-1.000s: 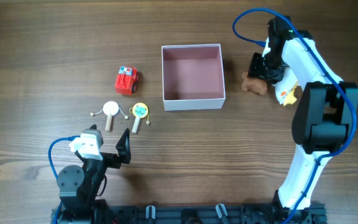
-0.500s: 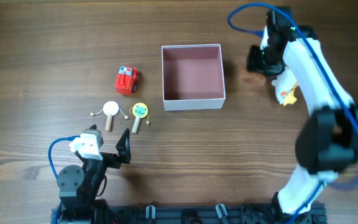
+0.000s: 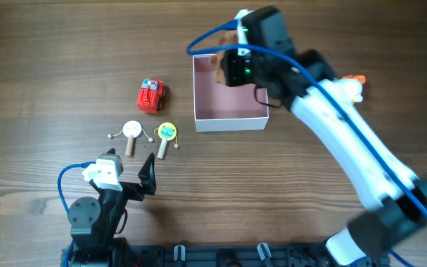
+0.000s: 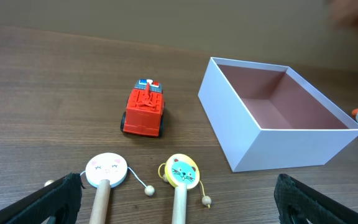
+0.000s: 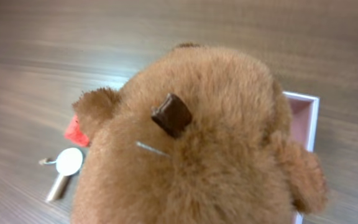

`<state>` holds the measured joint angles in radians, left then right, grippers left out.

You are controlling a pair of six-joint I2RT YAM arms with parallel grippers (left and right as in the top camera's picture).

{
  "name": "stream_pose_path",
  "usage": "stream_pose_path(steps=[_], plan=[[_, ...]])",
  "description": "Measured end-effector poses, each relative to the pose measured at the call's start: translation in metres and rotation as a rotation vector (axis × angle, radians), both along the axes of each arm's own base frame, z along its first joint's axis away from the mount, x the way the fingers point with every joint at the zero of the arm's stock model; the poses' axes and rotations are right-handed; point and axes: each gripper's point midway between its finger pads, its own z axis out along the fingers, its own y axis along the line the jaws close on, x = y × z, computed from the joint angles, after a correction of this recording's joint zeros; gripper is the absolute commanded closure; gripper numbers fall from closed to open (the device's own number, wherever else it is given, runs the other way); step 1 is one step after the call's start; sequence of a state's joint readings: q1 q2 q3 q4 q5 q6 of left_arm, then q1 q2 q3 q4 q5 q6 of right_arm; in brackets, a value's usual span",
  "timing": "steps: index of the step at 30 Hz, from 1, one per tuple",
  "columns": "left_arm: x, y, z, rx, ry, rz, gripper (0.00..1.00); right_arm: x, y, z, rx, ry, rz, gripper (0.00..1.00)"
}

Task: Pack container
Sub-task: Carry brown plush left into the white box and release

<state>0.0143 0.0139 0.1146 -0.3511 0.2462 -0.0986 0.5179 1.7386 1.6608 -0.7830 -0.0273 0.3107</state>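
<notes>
Spanning the container (image 3: 232,119) from its right, the right arm (image 3: 332,126) is seen with the right gripper (image 3: 232,68) over the middle of the far side, clamped on a brown plush toy (image 5: 185,155). The left gripper (image 3: 128,180) is parked near-left of the container, fingers apart. A red truck (image 3: 151,96), white rattle (image 3: 131,132) and yellow rattle (image 3: 166,133) are laid left of it.

Soft even light threw faint shadows on the brown wooden table (image 3: 50,59); the white right arm (image 3: 347,141) was smeared with blur.
</notes>
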Motion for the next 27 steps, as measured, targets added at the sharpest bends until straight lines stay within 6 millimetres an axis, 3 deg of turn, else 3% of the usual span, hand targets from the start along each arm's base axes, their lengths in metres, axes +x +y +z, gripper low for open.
stream_pose_path(steps=[5, 7, 9, 10, 13, 14, 16, 21, 24, 27], plan=[[0.0, 0.0, 0.0, 0.0, 0.0, 0.0, 0.0, 0.031, 0.014, -0.083, -0.049, 0.094, -0.017, 0.96], [0.0, 0.0, 0.0, 0.0, 0.0, 0.0, 0.0, 0.037, 0.022, -0.119, -0.054, 0.143, -0.006, 0.96], [0.0, 0.0, 0.0, 0.0, 0.0, 0.0, 0.0, 0.039, 0.027, -0.143, -0.052, 0.176, 0.002, 0.95], [0.0, 0.0, 0.0, 0.0, 0.0, 0.0, 0.0, 0.039, 0.03, -0.163, -0.053, 0.205, 0.007, 0.74], [0.0, 0.0, 0.0, 0.0, 0.0, 0.0, 0.0, 0.04, 0.034, -0.18, -0.049, 0.222, 0.015, 0.65], [0.0, 0.0, 0.0, 0.0, 0.0, 0.0, 0.0, 0.041, 0.035, -0.181, -0.045, 0.218, 0.02, 0.62], [0.0, 0.0, 0.0, 0.0, 0.0, 0.0, 0.0, 0.043, 0.038, -0.178, -0.038, 0.205, 0.039, 0.43], [0.0, 0.0, 0.0, 0.0, 0.0, 0.0, 0.0, 0.042, 0.04, -0.16, -0.037, 0.167, 0.086, 0.25], [0.0, 0.0, 0.0, 0.0, 0.0, 0.0, 0.0, 0.038, 0.04, -0.117, -0.022, 0.097, 0.127, 0.16], [0.0, 0.0, 0.0, 0.0, 0.0, 0.0, 0.0, 0.03, 0.03, -0.048, -0.016, -0.029, 0.146, 0.14]])
